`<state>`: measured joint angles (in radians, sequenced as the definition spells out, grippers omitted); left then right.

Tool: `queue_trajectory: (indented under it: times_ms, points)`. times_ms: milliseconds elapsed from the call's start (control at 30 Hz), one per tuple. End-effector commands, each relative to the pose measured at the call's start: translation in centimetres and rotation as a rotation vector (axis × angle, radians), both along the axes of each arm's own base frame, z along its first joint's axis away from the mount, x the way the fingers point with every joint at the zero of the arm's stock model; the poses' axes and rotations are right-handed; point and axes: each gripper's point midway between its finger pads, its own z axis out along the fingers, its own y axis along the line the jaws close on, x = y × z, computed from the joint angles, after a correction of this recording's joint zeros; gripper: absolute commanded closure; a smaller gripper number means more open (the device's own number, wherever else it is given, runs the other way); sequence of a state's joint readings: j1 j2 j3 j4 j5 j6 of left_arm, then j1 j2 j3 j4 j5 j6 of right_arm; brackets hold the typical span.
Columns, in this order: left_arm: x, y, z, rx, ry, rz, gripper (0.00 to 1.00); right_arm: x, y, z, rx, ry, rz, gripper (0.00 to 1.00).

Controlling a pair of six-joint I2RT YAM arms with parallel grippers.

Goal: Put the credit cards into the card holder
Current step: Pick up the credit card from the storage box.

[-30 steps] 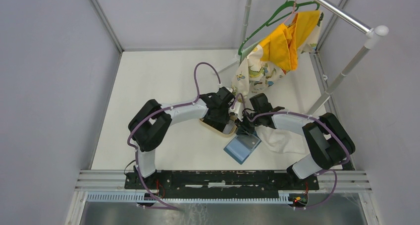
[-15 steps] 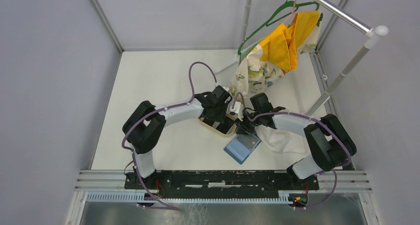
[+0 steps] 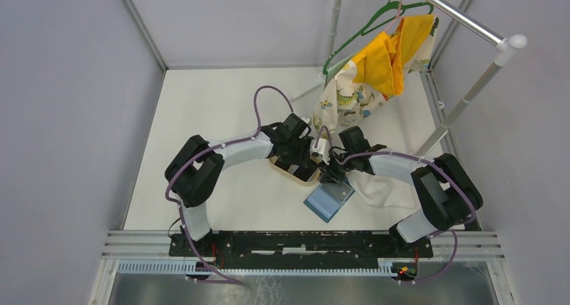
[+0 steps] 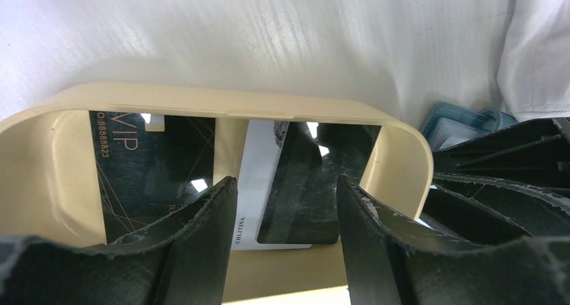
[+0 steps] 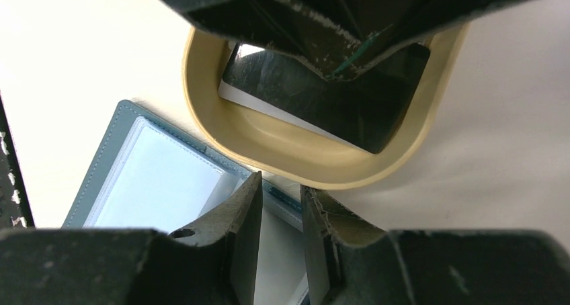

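A tan tray (image 4: 222,100) holds the credit cards: a black card marked VIP (image 4: 154,164), a pale card (image 4: 259,177) and a second black card (image 4: 316,184) lying across the pale one. My left gripper (image 4: 286,204) hovers open over the overlapping pair with nothing between its fingers; from above it (image 3: 308,158) sits over the tray (image 3: 294,176). The blue card holder (image 5: 154,177) lies spread open beside the tray (image 5: 296,167), its clear sleeves showing. My right gripper (image 5: 281,191) stands at its edge nearest the tray, jaws a narrow way apart. In the top view it (image 3: 333,176) meets the holder (image 3: 328,199) at its far corner.
A crumpled white cloth (image 3: 383,187) lies right of the holder and the tray (image 4: 269,36). At the back right a clothes rack (image 3: 464,97) carries a green hanger and a yellow garment (image 3: 386,60). Grey walls close in both sides.
My left arm's elbow has swung left and its wrist has drawn slightly back over the tray. The right arm and the card holder have not moved.
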<state>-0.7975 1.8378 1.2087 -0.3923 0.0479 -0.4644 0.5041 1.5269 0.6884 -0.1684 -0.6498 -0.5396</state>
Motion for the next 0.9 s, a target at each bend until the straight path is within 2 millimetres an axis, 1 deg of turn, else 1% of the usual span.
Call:
queue_trajectory:
  times_ms: [0, 100, 167, 200, 267, 367, 500, 633, 867]
  points:
    - [-0.1, -0.7, -0.4, -0.063, 0.037, -0.042, 0.39, 0.8, 1.2, 0.9, 0.038, -0.011, 0.021, 0.67]
    - [-0.4, -0.7, -1.1, -0.056, 0.061, -0.046, 0.41, 0.7, 1.1, 0.7, 0.033, 0.001, 0.019, 0.67]
    - [-0.7, -1.1, -1.2, -0.078, 0.078, -0.059, 0.43, 0.7, 1.2, 0.6, 0.032, 0.003, 0.02, 0.67]
    - [-0.9, -1.4, -1.1, -0.099, 0.086, -0.067, 0.45, 0.7, 1.1, 0.5, 0.031, 0.005, 0.02, 0.67]
    - [-1.3, -2.0, -0.9, -0.131, 0.102, -0.081, 0.53, 0.7, 1.1, 0.4, 0.03, 0.009, 0.018, 0.67]
    - [-1.8, -2.5, -0.7, -0.172, 0.126, -0.097, 0.56, 0.7, 1.2, 0.4, 0.03, 0.01, 0.019, 0.67]
    - [-2.2, -3.3, -0.1, -0.245, 0.152, -0.106, 0.6, 0.7, 1.2, 0.4, 0.032, 0.011, 0.019, 0.67]
    - [-2.1, -3.8, 1.1, -0.306, 0.154, -0.101, 0.64, 0.7, 1.2, 0.5, 0.032, 0.01, 0.019, 0.67]
    - [-1.9, -3.5, 2.8, -0.384, 0.149, -0.079, 0.71, 0.7, 1.2, 0.6, 0.036, 0.006, 0.02, 0.67]
